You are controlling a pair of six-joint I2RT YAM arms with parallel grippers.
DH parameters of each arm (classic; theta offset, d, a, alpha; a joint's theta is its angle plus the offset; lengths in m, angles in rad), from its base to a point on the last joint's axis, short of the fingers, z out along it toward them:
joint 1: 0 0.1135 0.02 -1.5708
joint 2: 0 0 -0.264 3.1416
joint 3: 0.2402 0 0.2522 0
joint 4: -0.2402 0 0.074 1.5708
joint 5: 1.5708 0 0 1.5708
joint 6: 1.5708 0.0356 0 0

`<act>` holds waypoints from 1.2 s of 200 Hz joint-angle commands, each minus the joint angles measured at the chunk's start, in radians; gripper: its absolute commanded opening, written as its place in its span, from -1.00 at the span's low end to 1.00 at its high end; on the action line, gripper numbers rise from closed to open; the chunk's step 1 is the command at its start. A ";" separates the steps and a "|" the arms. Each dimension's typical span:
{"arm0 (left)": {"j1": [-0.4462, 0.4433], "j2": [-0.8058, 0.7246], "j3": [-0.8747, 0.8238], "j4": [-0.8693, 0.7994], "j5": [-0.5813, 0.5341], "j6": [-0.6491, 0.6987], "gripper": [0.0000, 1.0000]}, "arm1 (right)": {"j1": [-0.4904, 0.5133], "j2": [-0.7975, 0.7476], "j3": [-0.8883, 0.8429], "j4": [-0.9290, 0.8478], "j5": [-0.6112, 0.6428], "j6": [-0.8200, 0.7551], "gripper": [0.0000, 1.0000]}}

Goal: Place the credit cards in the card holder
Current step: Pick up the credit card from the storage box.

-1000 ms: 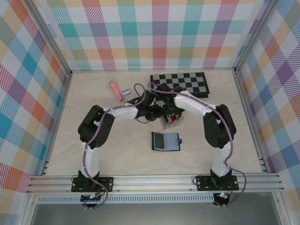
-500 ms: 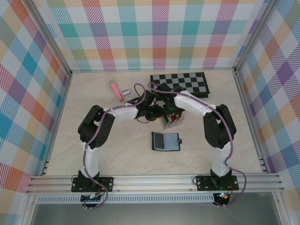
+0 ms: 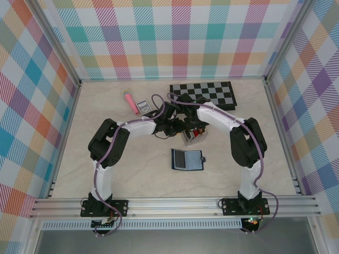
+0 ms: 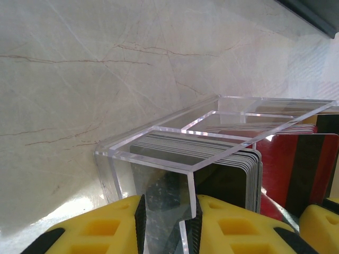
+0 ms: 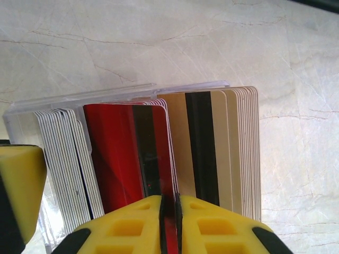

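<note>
Right gripper [image 5: 169,211] is closing on the upright red card [image 5: 119,153] — card holder [image 3: 187,159] lies toward the bases; left gripper [image 4: 168,222] clamps the acrylic stand [image 4: 159,159].

the pale marbled table [image 3: 132,164] is carrying a chessboard [image 3: 204,94] at its far side, with a pink tube [image 3: 128,100] and a small printed box [image 3: 142,106] lying to the left of it. a clear card stand [image 3: 193,136] is standing near the middle, and the navy card holder [image 3: 187,159] is lying open nearer the arms' bases.
</note>
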 commanded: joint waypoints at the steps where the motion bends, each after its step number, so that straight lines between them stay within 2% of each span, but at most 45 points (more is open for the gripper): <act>1: 0.000 0.040 -0.023 -0.074 -0.026 0.019 -0.43 | -0.010 -0.038 0.022 -0.043 0.042 -0.013 -0.73; 65: 0.000 0.041 -0.026 -0.077 -0.028 0.018 -0.44 | -0.012 -0.056 0.021 -0.043 0.005 -0.011 -0.86; 123: 0.000 0.036 -0.028 -0.076 -0.028 0.019 -0.44 | -0.029 -0.104 -0.006 0.000 -0.171 0.006 -0.91; 153: 0.001 0.031 -0.029 -0.064 -0.019 0.019 -0.43 | -0.034 -0.123 -0.014 0.006 -0.209 0.017 -0.95; 204: 0.000 -0.035 -0.025 -0.041 -0.005 0.029 -0.22 | -0.059 -0.213 -0.044 0.027 -0.276 0.041 -0.96; 240: 0.000 -0.066 -0.019 -0.039 -0.001 0.031 -0.04 | -0.079 -0.202 -0.051 0.029 -0.290 0.052 -0.97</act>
